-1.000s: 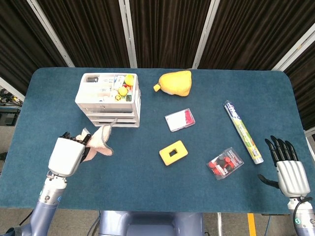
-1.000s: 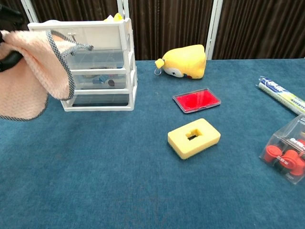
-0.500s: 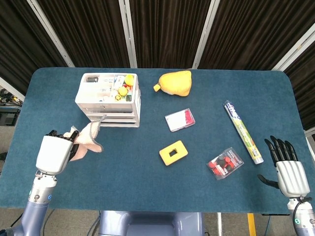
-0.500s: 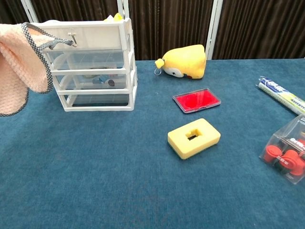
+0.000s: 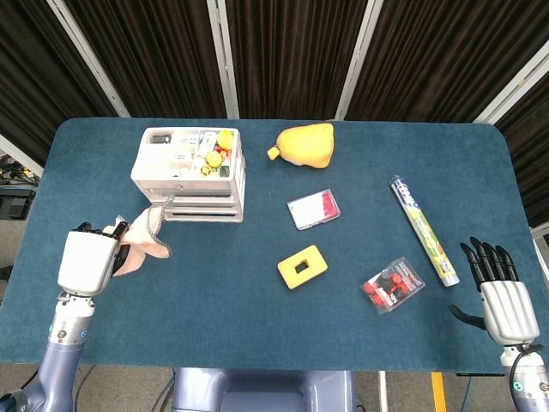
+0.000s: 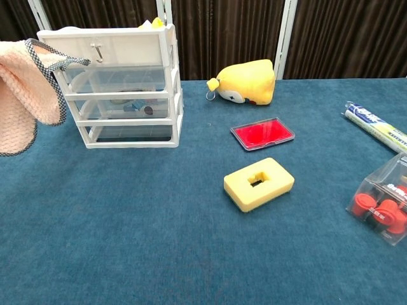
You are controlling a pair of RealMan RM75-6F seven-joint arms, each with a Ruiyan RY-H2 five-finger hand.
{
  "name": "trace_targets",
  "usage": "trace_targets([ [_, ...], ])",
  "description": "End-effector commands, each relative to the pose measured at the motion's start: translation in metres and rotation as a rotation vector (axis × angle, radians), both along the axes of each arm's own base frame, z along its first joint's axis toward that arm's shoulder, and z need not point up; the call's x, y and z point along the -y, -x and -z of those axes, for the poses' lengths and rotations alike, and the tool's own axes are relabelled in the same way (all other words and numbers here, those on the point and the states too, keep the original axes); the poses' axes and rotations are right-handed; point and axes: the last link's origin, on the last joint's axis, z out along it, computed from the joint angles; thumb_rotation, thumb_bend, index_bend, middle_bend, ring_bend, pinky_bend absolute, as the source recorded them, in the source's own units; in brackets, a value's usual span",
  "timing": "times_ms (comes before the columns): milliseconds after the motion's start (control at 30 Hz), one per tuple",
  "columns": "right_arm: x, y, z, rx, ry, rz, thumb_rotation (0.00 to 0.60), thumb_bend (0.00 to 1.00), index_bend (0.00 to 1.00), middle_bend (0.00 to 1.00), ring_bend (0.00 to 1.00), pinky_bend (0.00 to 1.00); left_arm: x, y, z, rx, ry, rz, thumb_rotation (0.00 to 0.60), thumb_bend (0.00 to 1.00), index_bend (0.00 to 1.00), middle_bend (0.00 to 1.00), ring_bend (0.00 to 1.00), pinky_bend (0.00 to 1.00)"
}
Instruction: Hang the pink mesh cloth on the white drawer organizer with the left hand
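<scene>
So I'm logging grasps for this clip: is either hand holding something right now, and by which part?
The left hand holds the pink mesh cloth by one bunched end; the rest hangs free. The right hand is open and holds nothing.

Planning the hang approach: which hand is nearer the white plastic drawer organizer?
Left. The left hand, holding the pink mesh cloth, is just in front-left of the white plastic drawer organizer. The right hand sits far across the table.

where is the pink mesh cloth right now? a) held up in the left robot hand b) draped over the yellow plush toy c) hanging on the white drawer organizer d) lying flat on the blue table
a: the pink mesh cloth dangles from the left robot hand, beside the white plastic drawer organizer and not yet hung on it.
</scene>
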Motion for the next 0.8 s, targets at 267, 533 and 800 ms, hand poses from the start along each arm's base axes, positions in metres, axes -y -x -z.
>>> trace_targets([
  [267,0.000,0.000,0.000,0.000,0.002,0.000,0.600,0.00,0.00,0.00,0.00,0.00,-0.001,-0.008,-0.003,0.043,-0.009,0.032,0.600,0.79,0.97,1.00,0.95,0.76],
  [533,0.000,0.000,0.000,0.002,0.002,0.001,0.600,0.00,0.00,0.00,0.00,0.00,-0.006,-0.014,0.003,0.041,0.002,0.036,0.600,0.79,0.97,1.00,0.95,0.76],
  [800,0.000,0.000,-0.001,0.003,0.003,0.001,0.600,0.00,0.00,0.00,0.00,0.00,-0.011,-0.012,0.009,0.035,0.004,0.022,0.600,0.79,0.98,1.00,0.95,0.76],
])
